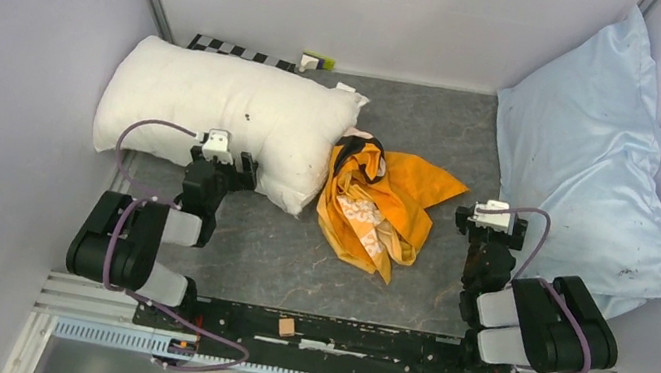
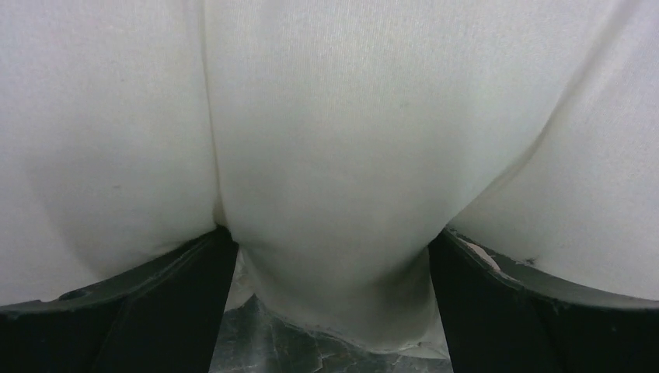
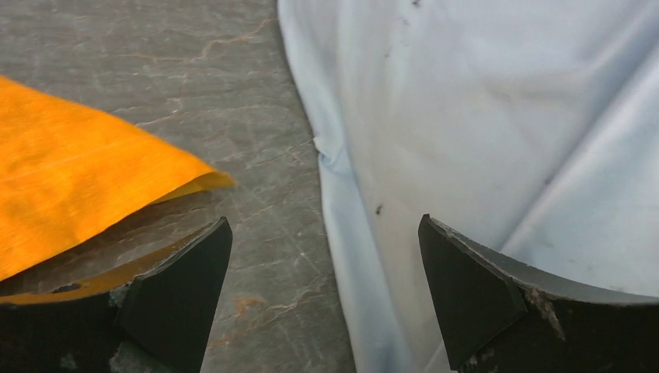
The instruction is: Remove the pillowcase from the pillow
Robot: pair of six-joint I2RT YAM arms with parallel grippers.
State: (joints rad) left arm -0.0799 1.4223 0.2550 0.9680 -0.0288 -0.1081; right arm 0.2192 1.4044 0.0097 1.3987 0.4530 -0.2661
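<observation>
The plump white pillow [image 1: 217, 112] lies bare at the back left of the table. The orange pillowcase [image 1: 379, 205] lies crumpled in a heap to its right, off the pillow, with a black print and pale inside showing. My left gripper [image 1: 227, 161] is open against the pillow's near edge. In the left wrist view the pillow [image 2: 326, 140] bulges between the spread fingers [image 2: 179, 295]. My right gripper [image 1: 491, 224] is open and empty, low over the table. In the right wrist view a corner of the pillowcase [image 3: 70, 171] lies to its left.
A large pale blue satin pillow [image 1: 585, 158] leans in the back right corner; its edge [image 3: 482, 116] runs just ahead of my right gripper. A checkered board [image 1: 237, 51] and a small yellow-green object [image 1: 319, 61] sit at the back wall. A tan block [image 1: 287, 326] sits on the front rail.
</observation>
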